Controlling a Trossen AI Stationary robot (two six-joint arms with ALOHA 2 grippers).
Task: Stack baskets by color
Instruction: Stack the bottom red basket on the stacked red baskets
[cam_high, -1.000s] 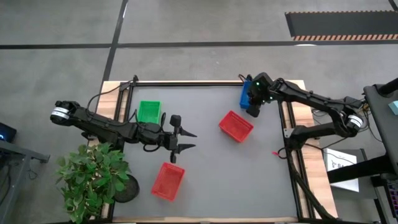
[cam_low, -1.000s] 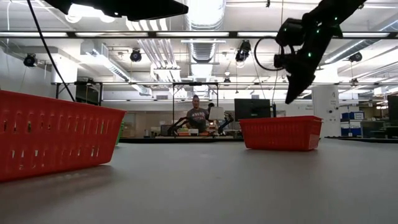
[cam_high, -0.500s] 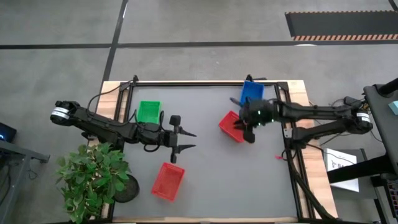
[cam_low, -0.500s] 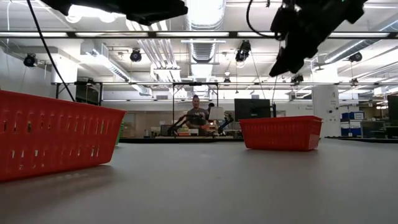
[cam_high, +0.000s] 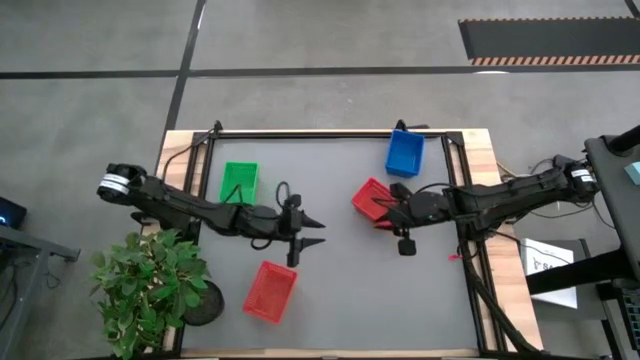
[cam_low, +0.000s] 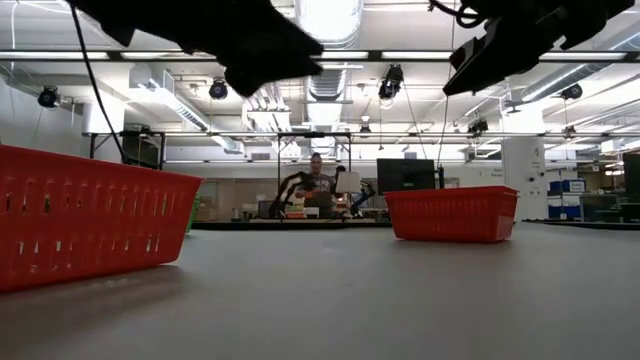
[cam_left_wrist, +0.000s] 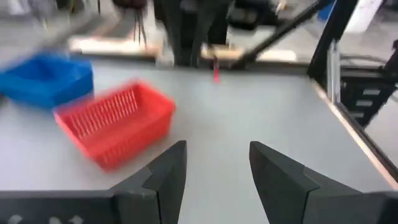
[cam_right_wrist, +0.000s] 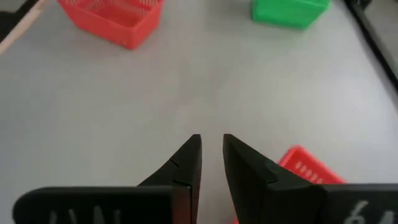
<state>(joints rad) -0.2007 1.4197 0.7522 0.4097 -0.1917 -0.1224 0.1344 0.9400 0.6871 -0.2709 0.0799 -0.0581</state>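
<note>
Four baskets stand on their bases on the grey table: a green basket at the far left, a blue basket at the far edge, a red basket right of centre and a second red basket near the front. My right gripper hovers over the near right corner of the centre red basket, pointing toward the table's left. Its fingers stand a narrow gap apart with nothing between them. My left gripper hangs open above mid-table, pointing at that red basket.
A potted plant stands at the table's near left corner. Black frame rails run along the far edge and both sides. Bare grey table lies between the grippers and toward the near right.
My right gripper has swung from the blue basket at the far edge toward the near side and now hangs over the centre red basket; the blue basket stays at the far edge. My left gripper has sunk a little, gone slightly toward the table's right and rolled about its own axis.
</note>
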